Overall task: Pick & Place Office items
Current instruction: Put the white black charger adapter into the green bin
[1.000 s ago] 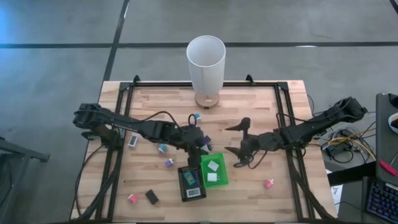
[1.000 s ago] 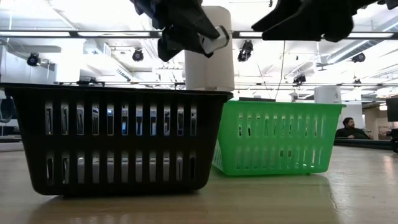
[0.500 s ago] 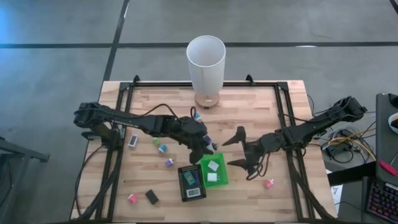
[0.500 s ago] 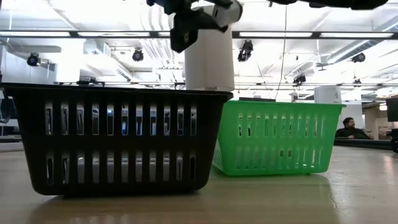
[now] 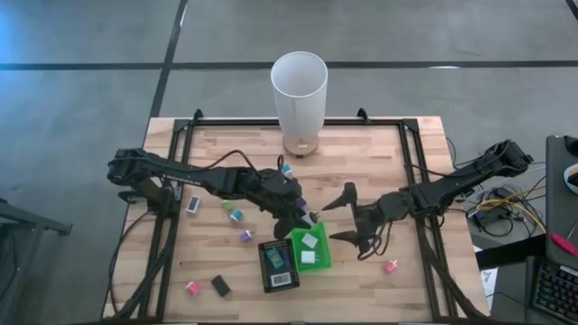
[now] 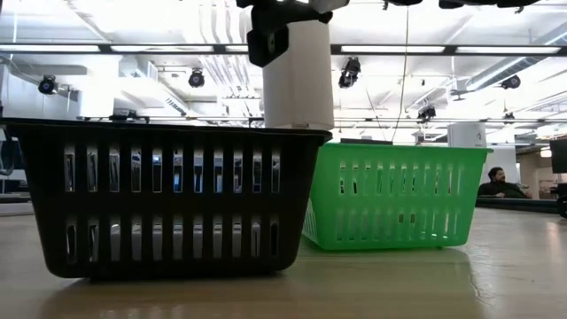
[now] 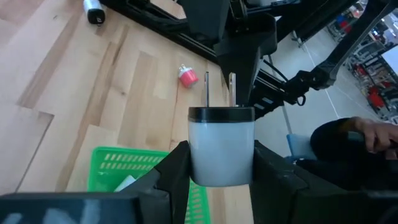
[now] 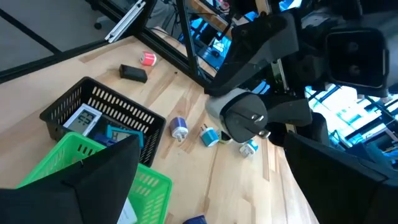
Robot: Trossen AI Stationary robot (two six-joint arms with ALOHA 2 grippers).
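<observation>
A white plug adapter (image 7: 221,147) with a black top and two metal prongs is pinched between the fingers (image 7: 171,171) of the left gripper (image 5: 305,217), and in the high view it hangs in the air just over the rear edge of the green tray (image 5: 318,263). Inside this green tray lie two white blocks (image 5: 309,248). The black tray (image 5: 263,267) stands touching the green one on its left side and holds a teal item (image 5: 276,260) and a white one with a digital display. Other small office items are spread on the tabletop (image 5: 361,153): a purple plug (image 5: 246,236), a teal plug (image 5: 236,215) and a white block (image 5: 194,205) to the left of the trays, a pink piece (image 5: 191,288) and a black block (image 5: 220,285) near the front left corner, and one more pink piece (image 5: 390,266) on the right side. The right gripper (image 5: 352,215) hovers just right of the green tray, with its fingers spread wide and nothing between them. A tall white cylinder (image 5: 299,101) stands at the rear edge of the tabletop. In the low view a person (image 6: 499,182) sits far behind in the room.
</observation>
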